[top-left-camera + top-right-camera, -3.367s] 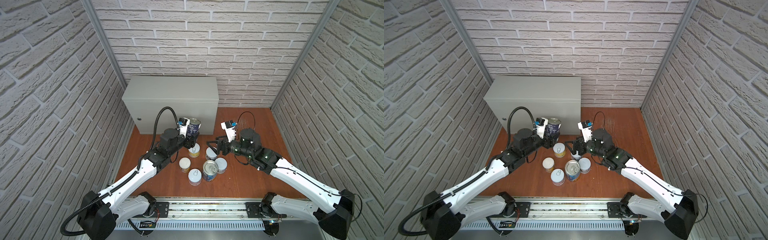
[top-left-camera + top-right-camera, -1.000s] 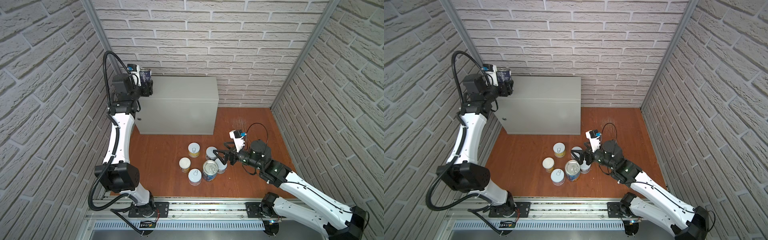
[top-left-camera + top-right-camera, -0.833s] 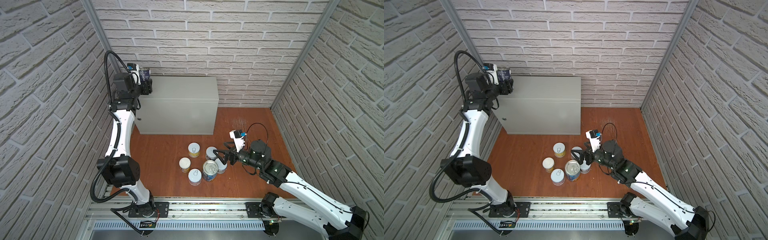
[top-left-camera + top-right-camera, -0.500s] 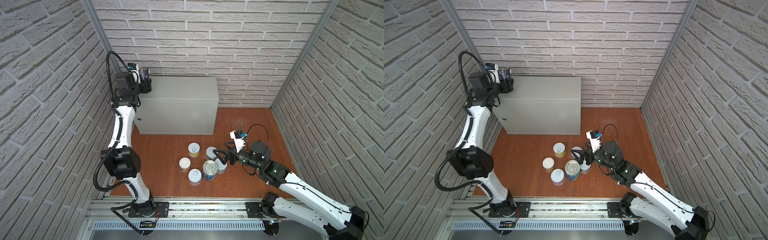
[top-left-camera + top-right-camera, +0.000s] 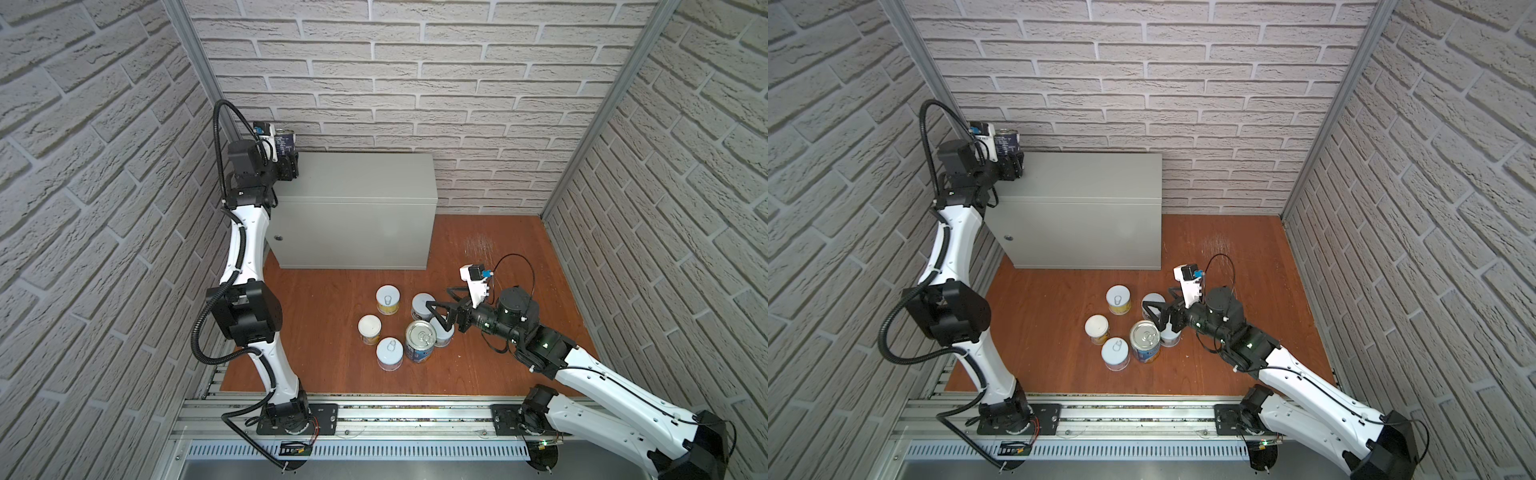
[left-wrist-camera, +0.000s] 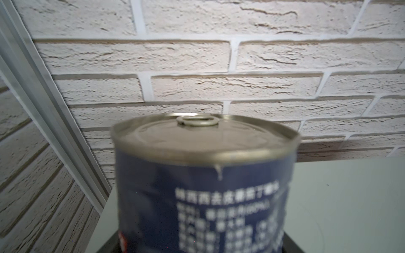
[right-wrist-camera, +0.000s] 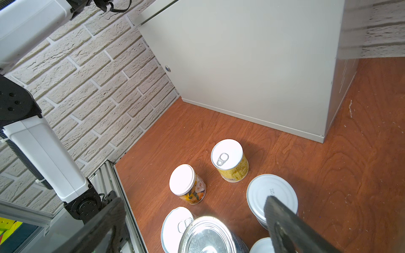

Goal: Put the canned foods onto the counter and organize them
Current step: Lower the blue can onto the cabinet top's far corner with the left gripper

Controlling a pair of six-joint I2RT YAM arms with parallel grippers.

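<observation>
My left gripper [image 5: 287, 167] is shut on a tall dark-blue can [image 5: 286, 140] with a silver pull-tab top, upright over the back left corner of the grey counter [image 5: 357, 174]. The left wrist view is filled by this can [image 6: 203, 175]; its base is hidden, so contact with the counter top [image 6: 350, 197] cannot be told. Several canned foods stand clustered on the wooden floor: another tall blue can [image 5: 420, 338], a yellow one [image 5: 388, 299] and white-lidded ones [image 5: 369, 328]. My right gripper [image 5: 438, 318] hangs open just above the cluster's right side, over the white-lidded cans.
Brick walls close in on three sides, and the left wall's metal post [image 6: 43, 92] stands right beside the held can. The counter's front has a small round lock [image 5: 277, 238]. A metal rail [image 5: 395, 415] runs along the floor's front edge.
The left gripper has carried the blue can from the floor up to the counter's back left corner, moving only slightly in the last second. The right gripper drew back slightly, still open.
</observation>
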